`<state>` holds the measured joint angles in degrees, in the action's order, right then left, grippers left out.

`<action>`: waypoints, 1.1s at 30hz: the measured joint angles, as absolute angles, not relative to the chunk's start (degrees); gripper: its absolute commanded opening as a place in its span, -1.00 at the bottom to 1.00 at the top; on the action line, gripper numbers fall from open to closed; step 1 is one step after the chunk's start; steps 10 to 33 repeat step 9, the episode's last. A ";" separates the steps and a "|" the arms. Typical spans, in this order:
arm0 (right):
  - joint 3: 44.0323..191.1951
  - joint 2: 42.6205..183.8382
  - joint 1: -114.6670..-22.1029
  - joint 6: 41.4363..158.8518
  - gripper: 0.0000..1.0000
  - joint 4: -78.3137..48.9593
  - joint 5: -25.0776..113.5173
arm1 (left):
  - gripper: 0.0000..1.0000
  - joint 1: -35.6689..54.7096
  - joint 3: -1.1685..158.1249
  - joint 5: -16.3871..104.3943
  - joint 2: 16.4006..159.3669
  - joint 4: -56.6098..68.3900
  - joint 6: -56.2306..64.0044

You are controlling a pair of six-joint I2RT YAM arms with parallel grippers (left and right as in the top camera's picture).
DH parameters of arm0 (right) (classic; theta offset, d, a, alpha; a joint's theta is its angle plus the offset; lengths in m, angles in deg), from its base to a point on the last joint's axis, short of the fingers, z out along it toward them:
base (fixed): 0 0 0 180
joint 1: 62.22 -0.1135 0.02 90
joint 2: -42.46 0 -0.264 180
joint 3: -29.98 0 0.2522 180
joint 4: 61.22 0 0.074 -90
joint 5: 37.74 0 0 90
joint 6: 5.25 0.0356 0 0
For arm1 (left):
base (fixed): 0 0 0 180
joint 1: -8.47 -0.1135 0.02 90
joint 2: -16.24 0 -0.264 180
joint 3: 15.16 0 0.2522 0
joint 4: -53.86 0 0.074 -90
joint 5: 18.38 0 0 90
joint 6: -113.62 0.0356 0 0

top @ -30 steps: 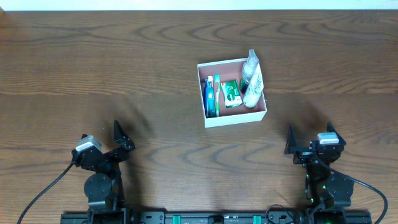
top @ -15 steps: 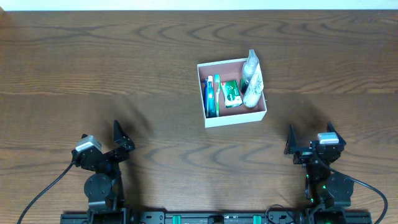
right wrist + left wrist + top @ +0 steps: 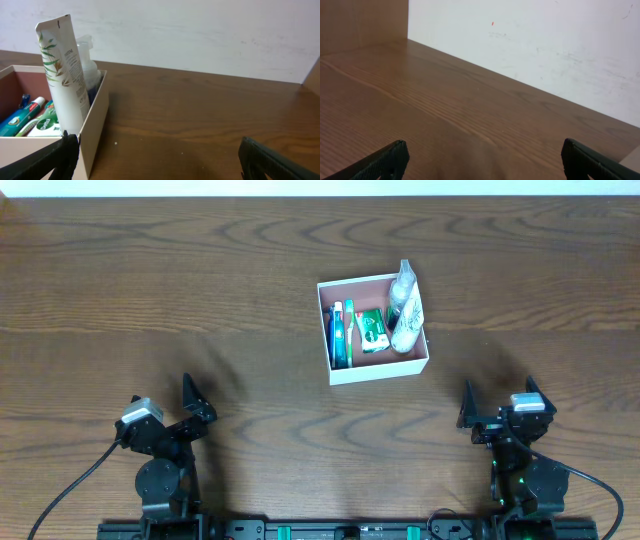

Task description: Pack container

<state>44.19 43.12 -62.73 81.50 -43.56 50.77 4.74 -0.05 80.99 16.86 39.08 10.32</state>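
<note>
The container [image 3: 381,368], a square white box with a pink inside, stands right of the table's middle. In it lie a blue toothpaste tube [image 3: 338,335] and a green packet [image 3: 373,330], and a white tube [image 3: 408,315] leans with a clear bottle [image 3: 402,280] at its right wall. My left gripper [image 3: 163,402] rests open near the front left, far from the box, over bare wood [image 3: 487,165]. My right gripper [image 3: 498,404] is open at the front right. In its wrist view [image 3: 160,162] the container wall [image 3: 95,120] and the tube [image 3: 62,75] stand at left, beyond the left finger.
Brown wooden table [image 3: 150,290] all around the box. A white wall [image 3: 545,45] runs along the far edge of the table.
</note>
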 measured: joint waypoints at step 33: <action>44.19 43.12 -62.73 81.50 0.98 -43.54 50.77 | 0.96 4.74 -0.05 80.99 16.86 39.08 10.30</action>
